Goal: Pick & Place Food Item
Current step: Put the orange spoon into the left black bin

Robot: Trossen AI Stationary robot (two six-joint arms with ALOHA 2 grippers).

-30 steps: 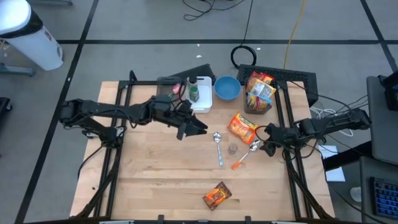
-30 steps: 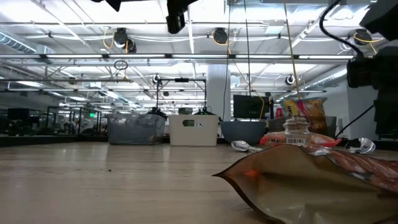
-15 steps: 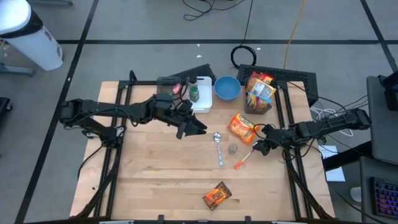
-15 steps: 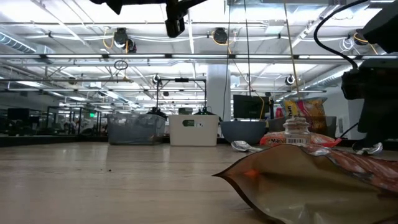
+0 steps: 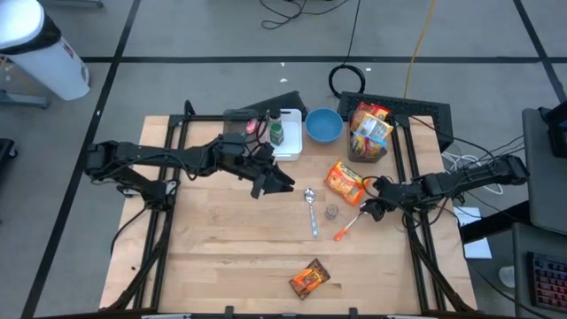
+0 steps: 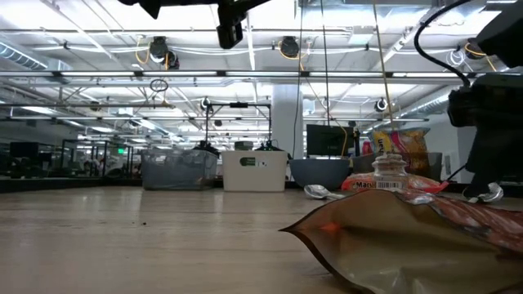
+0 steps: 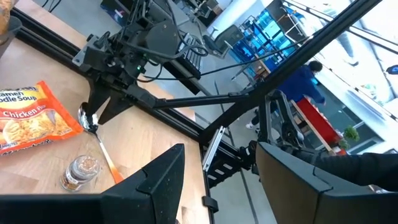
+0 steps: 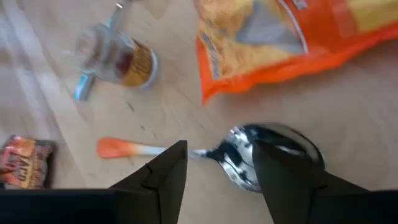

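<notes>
noodle packet [image 5: 345, 182] lies flat on the bench, toward the right edge, just short of the back-right box [image 5: 370, 133] of snack bags. task only says food item, so which one is a guess; this packet is the one nearest the working arm.

right gripper [image 5: 366, 210] is low over the bench just beside the packet's front corner, fingers spread with a clear gap, straddling the bowl of the orange-handled spoon [image 8: 249, 152]. nothing pinched. reads as the approach step, but lined up on the spoon, not on food.

left gripper [image 5: 282, 184] hangs above mid-bench, fingers parted, empty, waiting.

small spice jar [image 5: 331, 212] stands between the two spoons; the second spoon [image 5: 311, 209] lies toward the centre. another snack packet [image 5: 309, 279] sits near the front edge.

next move, my read: shift the right gripper toward the back edge onto the packet, bite a crinkled edge since it lies flat, avoid dragging the spoon or tipping the jar. drop spot not evident; blue bowl [image 5: 323, 125] at the back is a candidate.
</notes>
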